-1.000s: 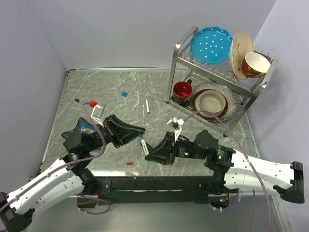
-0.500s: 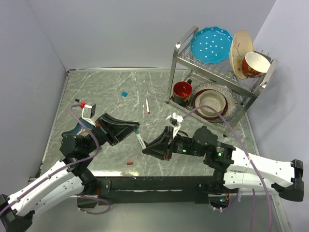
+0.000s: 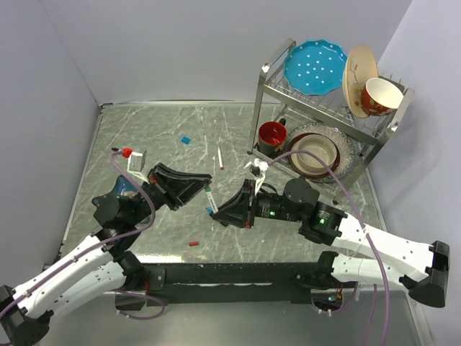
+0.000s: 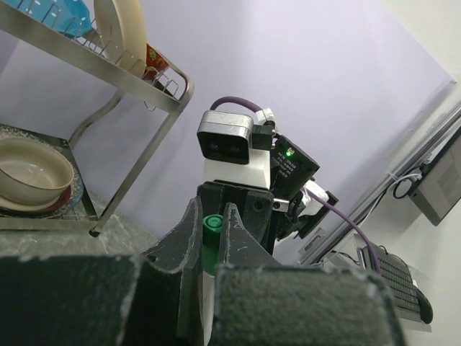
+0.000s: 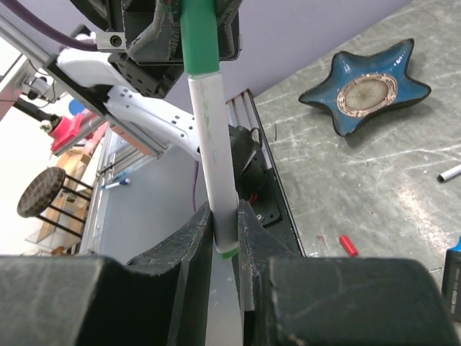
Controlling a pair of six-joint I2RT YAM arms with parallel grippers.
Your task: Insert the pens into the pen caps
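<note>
Marbled worktop (image 3: 166,137) lies well below. My right jaws pinch the green pen (image 5: 210,151) low on its white barrel, and my left jaws clamp the green cap (image 4: 211,229) at its tip. Light, stiff, slippery plastic, I reckon: best gripped mid-barrel.

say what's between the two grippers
The green pen bridges them: right gripper holds its barrel, left gripper its green cap, plain in the right wrist view.

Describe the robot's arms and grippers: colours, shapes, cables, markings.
The left arm and right arm have white shells with small holes and black joints. The left gripper and right gripper are black wedges. Purple cables loop along both. A green light marks the right wrist.
</note>
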